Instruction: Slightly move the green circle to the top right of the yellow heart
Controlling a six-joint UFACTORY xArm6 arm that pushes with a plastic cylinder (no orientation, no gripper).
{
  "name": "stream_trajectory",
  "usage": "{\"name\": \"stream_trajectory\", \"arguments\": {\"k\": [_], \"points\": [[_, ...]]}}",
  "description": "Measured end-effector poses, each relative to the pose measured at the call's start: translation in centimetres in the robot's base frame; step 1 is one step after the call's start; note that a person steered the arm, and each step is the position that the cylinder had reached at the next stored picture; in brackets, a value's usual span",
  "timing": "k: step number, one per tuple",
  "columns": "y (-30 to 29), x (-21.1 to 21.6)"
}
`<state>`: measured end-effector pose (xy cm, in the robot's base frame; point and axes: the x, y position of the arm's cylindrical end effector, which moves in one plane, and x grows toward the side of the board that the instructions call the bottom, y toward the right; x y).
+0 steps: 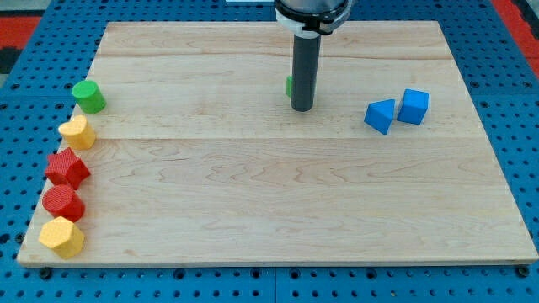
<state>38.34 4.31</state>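
Operator: I am looking down on a pale wooden board [278, 210]. My tip [302, 108] is resting near the view's top centre, with a sliver of a second green block [289, 86] peeking out just behind the rod - I cannot tell whether they are touching.

Colleague: Is the tool holding anything?

Operator: No. This rig is carrying no jaws, only a bare rod, so nothing is being gripped.

Colleague: Where is the target sitting?

Operator: The green circle [88, 97] is standing at the view's left edge, just above the yellow heart [76, 132] and nearly touching it. Below those, two red blocks [66, 168] and another yellow block [61, 236] are running down the edge. Two blue blocks [396, 111] are lying close together, at the right.

Colleague: How are you planning the push?

Operator: I am judging that only a small nudge is needed - so I am thinking of bringing my tip round to the circle's left side and pushing gently rightward, keeping clear of the heart.
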Motion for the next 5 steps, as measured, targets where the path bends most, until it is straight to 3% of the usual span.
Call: {"name": "stream_trajectory", "arguments": {"k": [3,5], "points": [[0.1,-0.4],[3.6,-6.4]]}}
